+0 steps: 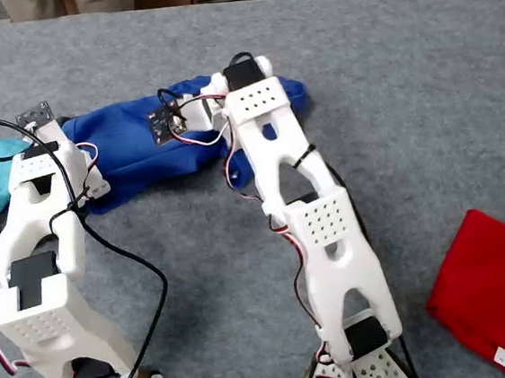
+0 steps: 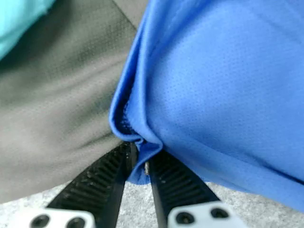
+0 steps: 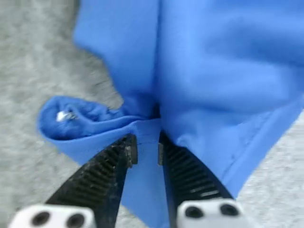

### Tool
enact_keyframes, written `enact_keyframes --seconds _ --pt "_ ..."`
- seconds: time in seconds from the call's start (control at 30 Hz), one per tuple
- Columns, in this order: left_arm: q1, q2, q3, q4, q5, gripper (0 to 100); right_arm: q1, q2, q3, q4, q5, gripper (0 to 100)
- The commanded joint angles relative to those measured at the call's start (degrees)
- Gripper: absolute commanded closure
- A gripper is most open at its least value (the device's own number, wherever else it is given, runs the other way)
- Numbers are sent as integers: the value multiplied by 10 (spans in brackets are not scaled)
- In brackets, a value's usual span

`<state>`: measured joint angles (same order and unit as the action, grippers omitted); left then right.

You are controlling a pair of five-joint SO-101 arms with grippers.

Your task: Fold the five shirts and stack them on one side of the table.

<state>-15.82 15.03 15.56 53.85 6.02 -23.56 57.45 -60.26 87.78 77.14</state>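
I see the left arm (image 1: 25, 217) rising from its base at the near left and reaching toward the far side, with the left wrist (image 1: 47, 165) at its far end. The left claw (image 2: 138, 154) has both fingers (image 2: 102, 183) drawn nearly together, pinching a fold of the blue shirt (image 2: 213, 85). The right arm (image 1: 330, 235) runs from its base at the near centre, bends at the elbow and extends far and leftward. The right wrist (image 1: 252, 99) is turned toward the left arm. The right claw (image 3: 145, 145) is likewise closed, clamped on an edge of the blue shirt.
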Motion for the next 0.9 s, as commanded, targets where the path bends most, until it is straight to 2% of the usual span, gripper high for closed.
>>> enact_keyframes --seconds 0.0,0.87 --pt "-8 -28 -3 -12 5 968 -8 -4 -18 -36 -7 903" --pt "-7 -28 -3 -12 5 968 -15 -2 -102 -76 -4 903"
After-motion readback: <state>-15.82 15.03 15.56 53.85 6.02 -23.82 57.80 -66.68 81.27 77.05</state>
